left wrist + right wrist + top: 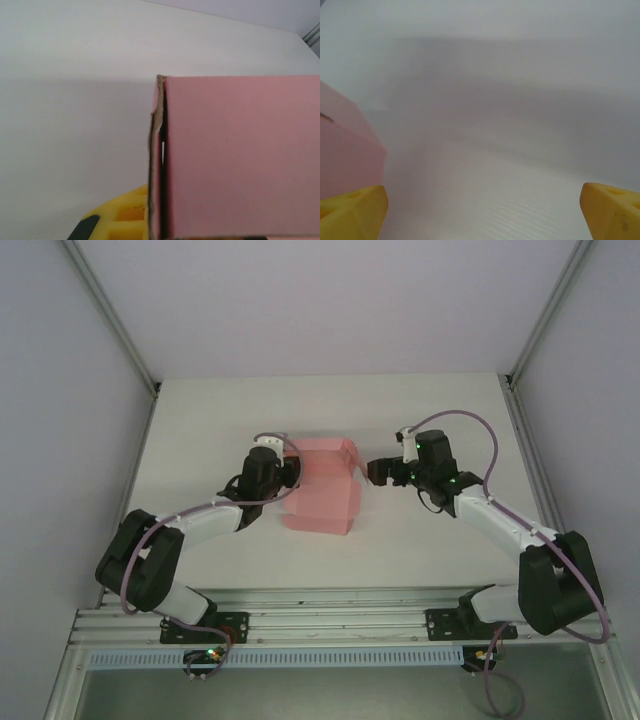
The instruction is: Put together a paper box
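Paper box (322,495) is placed mid-table (200,420), centre of the top view, half-formed. Left gripper (290,477) is clamped on its left wall. Right gripper (378,472) is held wide and empty, just beside the upper-right flap (348,452). Risk: with one edge pinched, a push on the flap could pivot or crease the thin card. Two card layers (156,150) gaping at the pinched edge are resolved in the left wrist view, not the top view. Flap layout is given by the top view.

The top camera hangs high above and behind the paper box (322,498), looking down on the whole table (200,410). The left wrist camera sits tight against the box's side. The right wrist camera looks low across the table, the box at its left edge. All three views share box and table.
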`<state>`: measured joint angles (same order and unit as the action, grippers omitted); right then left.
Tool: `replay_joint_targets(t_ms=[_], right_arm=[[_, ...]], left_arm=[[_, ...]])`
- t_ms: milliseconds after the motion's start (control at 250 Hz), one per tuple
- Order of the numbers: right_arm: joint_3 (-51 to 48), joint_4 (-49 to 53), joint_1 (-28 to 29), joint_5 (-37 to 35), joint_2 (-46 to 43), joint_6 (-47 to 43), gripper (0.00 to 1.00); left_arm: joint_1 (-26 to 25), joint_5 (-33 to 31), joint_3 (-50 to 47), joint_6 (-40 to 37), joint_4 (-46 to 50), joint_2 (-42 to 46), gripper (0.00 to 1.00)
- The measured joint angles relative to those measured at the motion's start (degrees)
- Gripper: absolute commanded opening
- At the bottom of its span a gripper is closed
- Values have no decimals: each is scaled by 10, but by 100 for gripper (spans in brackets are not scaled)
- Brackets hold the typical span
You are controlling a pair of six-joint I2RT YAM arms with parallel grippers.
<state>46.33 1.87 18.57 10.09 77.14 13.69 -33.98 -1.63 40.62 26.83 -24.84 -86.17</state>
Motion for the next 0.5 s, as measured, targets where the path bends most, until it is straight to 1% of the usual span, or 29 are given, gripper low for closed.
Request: replay_joint_targets(t_ms=[240,387,499], right_arm=[[0,-45,39,24,38,16,100],[4,-49,50,24,55,22,100],[15,-38,50,7,55,29,100]], left_arm=[[-1,-1,0,6,-7,-12,0],[-3,-15,0,6,-4,-17,0],[-7,-32,0,6,-4,-18,0]])
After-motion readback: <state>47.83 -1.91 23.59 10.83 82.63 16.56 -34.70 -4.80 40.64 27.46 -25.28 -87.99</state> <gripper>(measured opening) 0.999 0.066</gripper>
